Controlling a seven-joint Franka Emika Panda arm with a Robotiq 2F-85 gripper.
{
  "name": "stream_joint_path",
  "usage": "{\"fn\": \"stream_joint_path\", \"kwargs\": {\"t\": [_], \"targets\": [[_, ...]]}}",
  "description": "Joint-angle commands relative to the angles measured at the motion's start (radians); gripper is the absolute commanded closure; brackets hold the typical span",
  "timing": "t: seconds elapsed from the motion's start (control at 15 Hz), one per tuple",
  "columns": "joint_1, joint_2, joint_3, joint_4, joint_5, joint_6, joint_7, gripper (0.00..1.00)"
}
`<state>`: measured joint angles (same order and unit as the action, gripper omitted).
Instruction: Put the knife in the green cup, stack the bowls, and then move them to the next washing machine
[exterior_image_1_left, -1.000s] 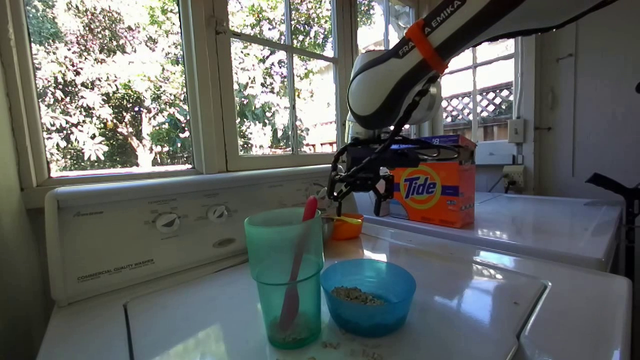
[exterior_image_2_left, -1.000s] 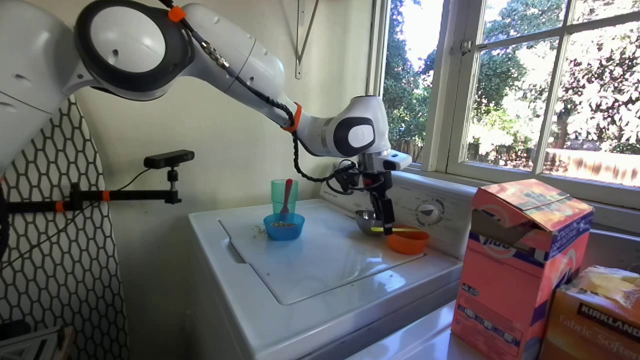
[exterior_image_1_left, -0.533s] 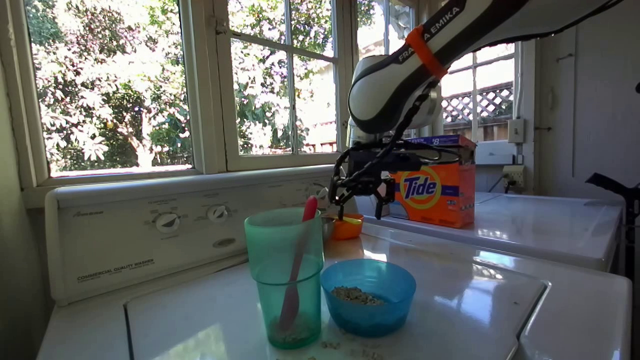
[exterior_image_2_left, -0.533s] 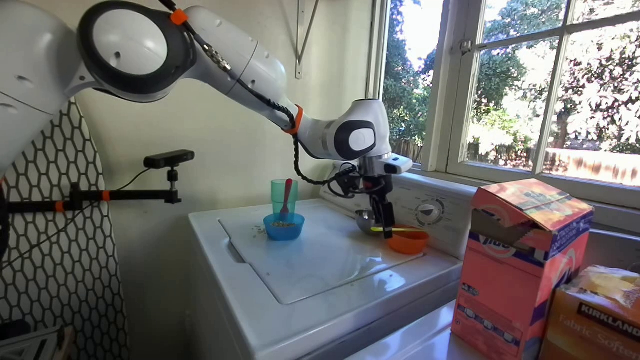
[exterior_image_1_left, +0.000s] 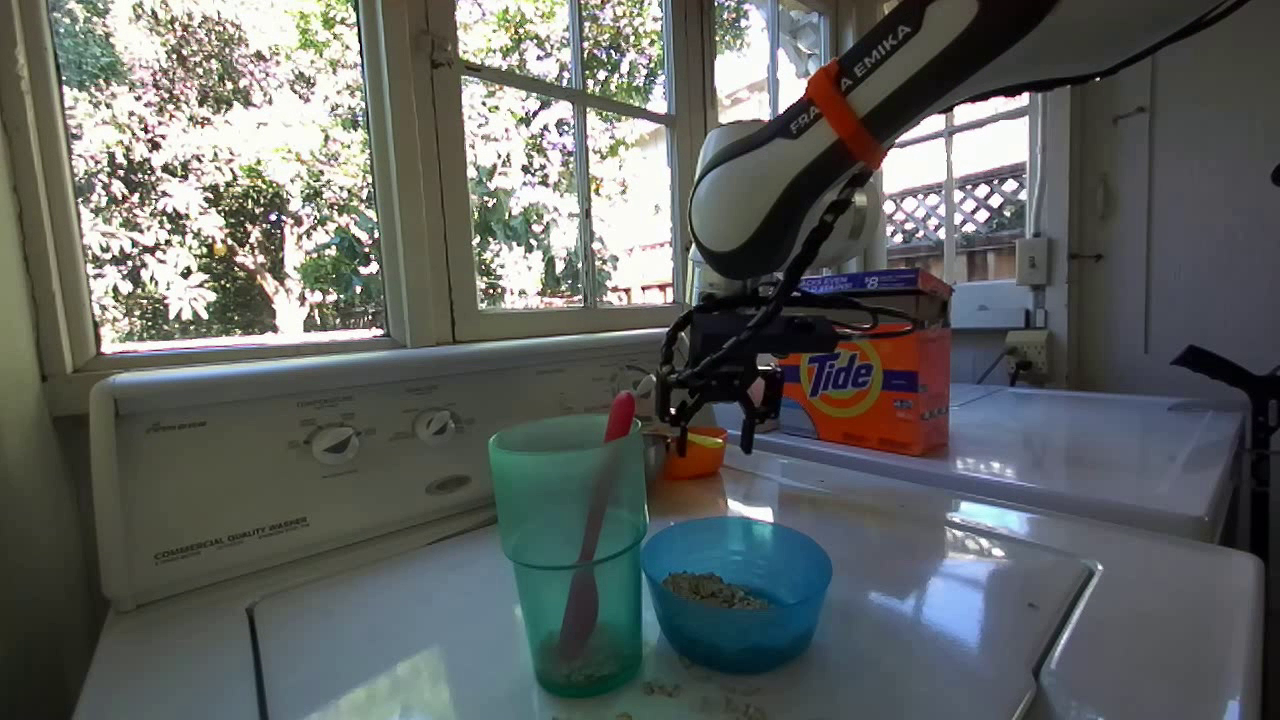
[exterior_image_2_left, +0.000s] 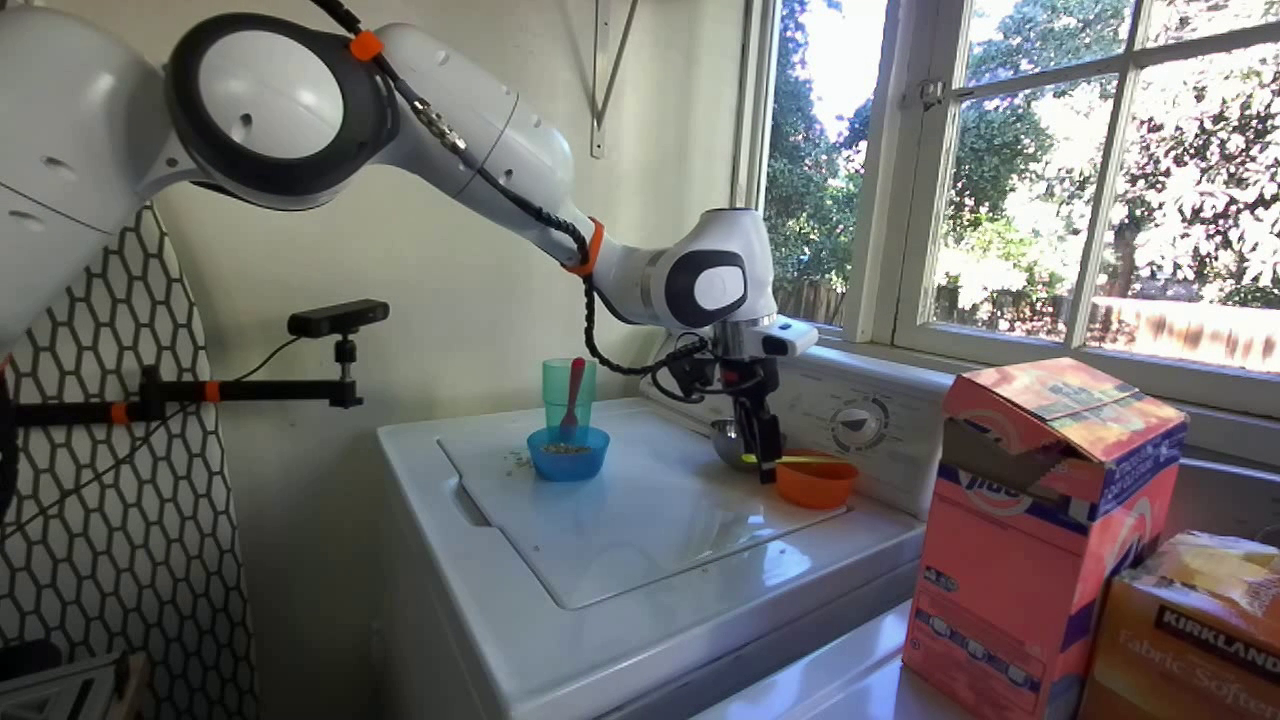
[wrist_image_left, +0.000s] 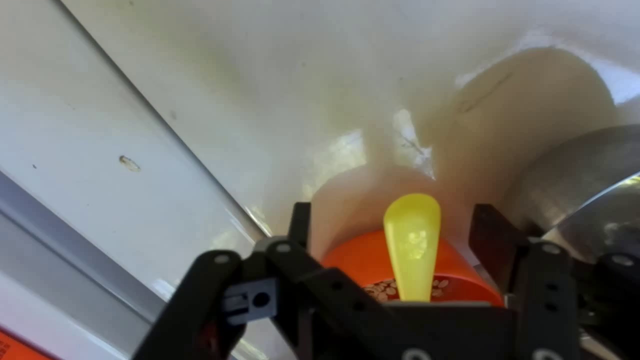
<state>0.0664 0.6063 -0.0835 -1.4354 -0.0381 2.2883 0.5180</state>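
The yellow-green knife (wrist_image_left: 412, 245) lies across the orange bowl (wrist_image_left: 360, 260), its wide end sticking out past the rim. The bowl holds pale flakes and also shows in an exterior view (exterior_image_2_left: 815, 488). My gripper (wrist_image_left: 393, 222) is open, one finger on each side of the knife with gaps on both sides. In an exterior view the fingertips (exterior_image_2_left: 768, 474) are at about the knife's height beside the bowl. The tall green cup (exterior_image_1_left: 530, 500) stands upright at the front with a reddish-pink utensil (exterior_image_1_left: 590, 540) inside. The neighbouring white washing machine (exterior_image_1_left: 1080, 460) is partly in view.
A blue bowl (exterior_image_1_left: 735, 635) with flakes stands beside the cup. A steel bowl (wrist_image_left: 580, 175) sits close to the orange bowl, near the control panel (exterior_image_2_left: 900, 440). A Tide box (exterior_image_1_left: 870, 390) and a fabric softener box (exterior_image_2_left: 1180, 640) stand on the neighbouring machine. Loose flakes lie near the cup.
My gripper has moved down and, in the latest frames, slightly toward the cup side, around the knife's end. The fingers have begun to close. The knife, bowls and cup have not visibly moved.
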Motion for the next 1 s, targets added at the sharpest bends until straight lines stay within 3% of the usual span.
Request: {"fn": "stream_joint_path", "kwargs": {"t": [0.0, 0.4, 0.6, 0.93], "targets": [[0.012, 0.017, -0.009, 0.02, 0.017, 0.007, 0.015, 0.48], [0.014, 0.018, -0.013, 0.034, 0.012, 0.021, 0.024, 0.97], [0.015, 0.013, -0.01, 0.035, 0.015, 0.015, 0.021, 0.94], [0.022, -0.1, -0.025, -0.012, 0.003, -0.107, 0.042, 0.94]]}}
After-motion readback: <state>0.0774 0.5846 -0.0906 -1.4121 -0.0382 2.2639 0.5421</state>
